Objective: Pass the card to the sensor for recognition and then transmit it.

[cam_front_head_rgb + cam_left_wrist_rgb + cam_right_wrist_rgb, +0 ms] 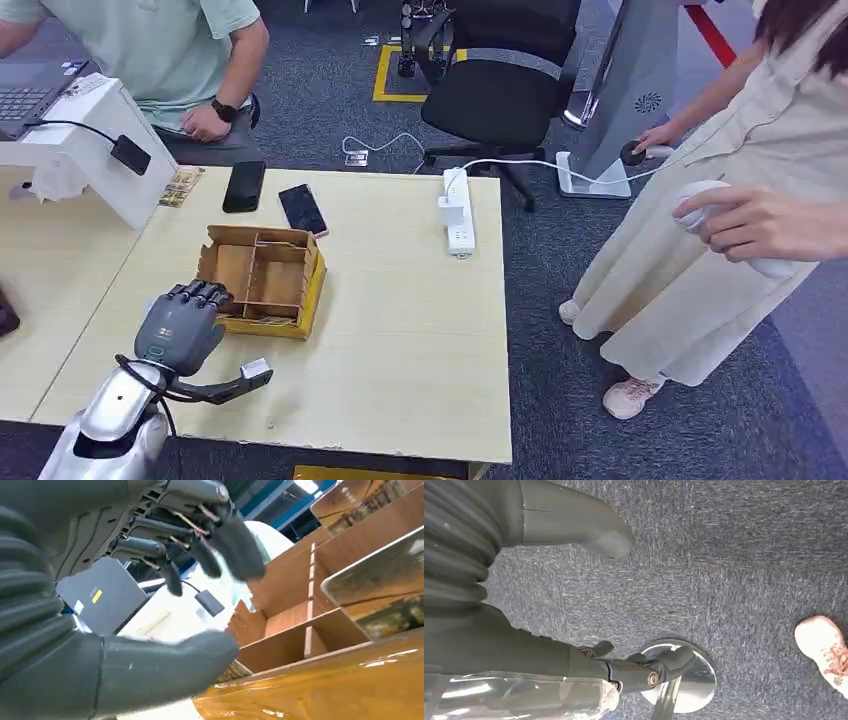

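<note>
My right hand (514, 650) hangs at my side over grey carpet, thumb and fingers spread apart with nothing in them; below it are a round metal base (696, 680) and a person's pale shoe (824, 647). My left hand (183, 322) is over the near left part of the table (400, 350), its fingertips (205, 292) at the near left corner of the wooden box (262, 275). It holds nothing. In the left wrist view my thumb (165, 672) and my dark fingers (235, 550) stand well apart with bare space between them. The glossy card (372, 587) sits in the divided box, just past my fingers and not touched by them; I cannot tell which compartment it is in. Further off on the table lie two dark phones (243, 186) side by side, a small patterned card (181, 186) to their left, and a white power strip (456, 210) towards the far right edge. The sensor (130, 155), a small black block on a cable, hangs against a white stand (85, 140) at the far left, well apart from my hand. Behind it a seated person (170, 50) is beside a laptop (30, 95). Another person (700, 230) stands to the right of the table, and a black office chair (500, 80) stands beyond it.
</note>
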